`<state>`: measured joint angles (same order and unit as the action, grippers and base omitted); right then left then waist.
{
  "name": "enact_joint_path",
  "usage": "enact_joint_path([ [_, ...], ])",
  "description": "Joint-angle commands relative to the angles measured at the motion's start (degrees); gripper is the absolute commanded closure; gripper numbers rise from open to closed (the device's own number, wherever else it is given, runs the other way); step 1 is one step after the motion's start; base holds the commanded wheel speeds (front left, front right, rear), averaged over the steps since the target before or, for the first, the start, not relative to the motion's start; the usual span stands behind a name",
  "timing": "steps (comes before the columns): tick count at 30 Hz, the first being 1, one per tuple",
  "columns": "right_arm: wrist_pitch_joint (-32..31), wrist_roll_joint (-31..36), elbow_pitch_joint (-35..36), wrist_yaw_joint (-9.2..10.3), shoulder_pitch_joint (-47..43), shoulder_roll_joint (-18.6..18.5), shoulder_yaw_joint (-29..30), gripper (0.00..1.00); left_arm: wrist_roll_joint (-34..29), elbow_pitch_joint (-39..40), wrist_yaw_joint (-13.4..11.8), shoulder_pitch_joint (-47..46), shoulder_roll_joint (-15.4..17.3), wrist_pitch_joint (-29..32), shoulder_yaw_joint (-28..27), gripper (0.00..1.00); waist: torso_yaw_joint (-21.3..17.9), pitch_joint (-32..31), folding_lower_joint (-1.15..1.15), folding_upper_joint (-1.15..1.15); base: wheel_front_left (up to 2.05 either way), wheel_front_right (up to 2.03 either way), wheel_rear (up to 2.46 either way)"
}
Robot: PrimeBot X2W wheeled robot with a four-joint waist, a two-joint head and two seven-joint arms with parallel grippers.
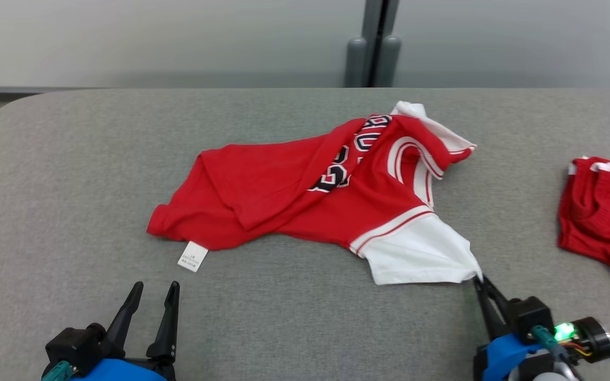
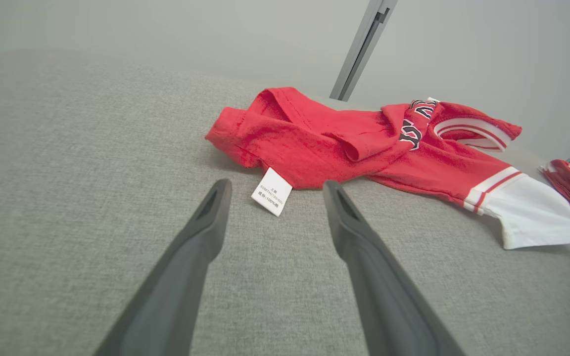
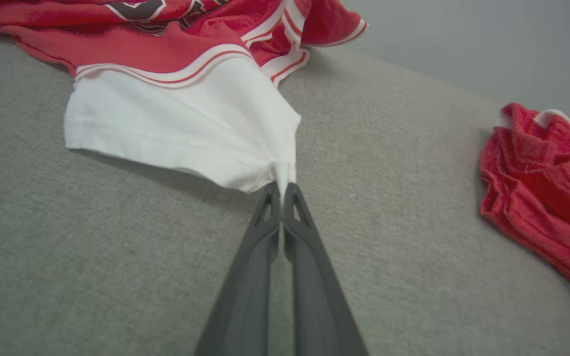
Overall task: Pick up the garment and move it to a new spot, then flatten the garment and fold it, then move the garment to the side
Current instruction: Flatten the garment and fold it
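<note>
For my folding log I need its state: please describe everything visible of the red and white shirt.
The shirt lies crumpled on the grey cloth surface. It looks like soft knit: red body, dark lettering, striped trim, white sleeve, white label at the hem. The right gripper is shut on the sleeve's corner.

Grey woven surface (image 1: 72, 185): wide, flat, rounded far-left corner. Red jersey (image 1: 262, 185) crumpled mid-surface, folded over itself, black-and-white lettering partly showing. White sleeve (image 1: 416, 254) spread out at jersey's near-right end. White care label (image 1: 193, 256) flat on cloth at jersey's near-left hem. Second red garment (image 1: 604, 211), white-trimmed, bunched, well apart to jersey's right, cut by frame edge.
</note>
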<state>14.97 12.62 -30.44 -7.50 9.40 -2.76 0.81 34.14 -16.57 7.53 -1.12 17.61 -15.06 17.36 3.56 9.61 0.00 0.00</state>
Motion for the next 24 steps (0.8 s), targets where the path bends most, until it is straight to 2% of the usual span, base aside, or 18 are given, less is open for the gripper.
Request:
enact_joint_path([
  [1,0.3,0.1,1.5,0.02,-1.4,-0.3,1.7,1.0,-0.5,0.2,-0.1,0.6,-0.1,-0.1,-0.1,0.0,-1.9,-1.1,0.0,0.0,0.0,0.0,0.0],
  [5,0.3,-0.3,4.9,0.01,-2.8,-0.2,4.9,1.0,-0.7,0.1,-0.1,0.6,-0.2,-0.1,0.0,0.0,-3.9,-1.3,0.0,0.0,0.0,0.0,0.0],
  [6,0.3,-1.2,5.3,0.01,-3.0,-0.2,5.2,0.68,-0.8,0.0,-0.1,0.5,-0.3,-0.1,0.1,0.0,-4.1,-1.4,0.0,0.0,0.0,0.0,0.0],
  [7,0.3,-2.5,5.8,0.01,-3.1,-0.2,4.6,0.04,-0.9,-0.1,-0.1,0.5,-0.3,-0.1,0.2,0.0,-4.4,-1.5,0.0,0.0,0.0,0.0,0.0],
  [8,0.3,-3.7,6.5,0.01,-3.3,-0.2,3.9,0.0,-0.9,-0.1,-0.1,0.5,-0.3,-0.1,0.2,0.0,-4.6,-1.6,0.0,0.0,0.0,0.0,0.0],
  [17,0.3,-15.9,18.0,0.01,-3.8,-0.3,-6.8,0.0,0.1,-0.8,-0.1,-1.6,0.4,-0.1,-1.3,0.0,-5.6,-0.5,0.0,0.0,0.0,0.0,0.0],
  [24,0.3,-21.2,20.7,0.01,-3.5,-0.3,-8.4,0.0,-1.9,-1.7,-0.1,-2.6,0.2,-0.1,-4.9,0.0,-6.0,-0.7,0.0,0.0,0.0,0.0,0.0],
])
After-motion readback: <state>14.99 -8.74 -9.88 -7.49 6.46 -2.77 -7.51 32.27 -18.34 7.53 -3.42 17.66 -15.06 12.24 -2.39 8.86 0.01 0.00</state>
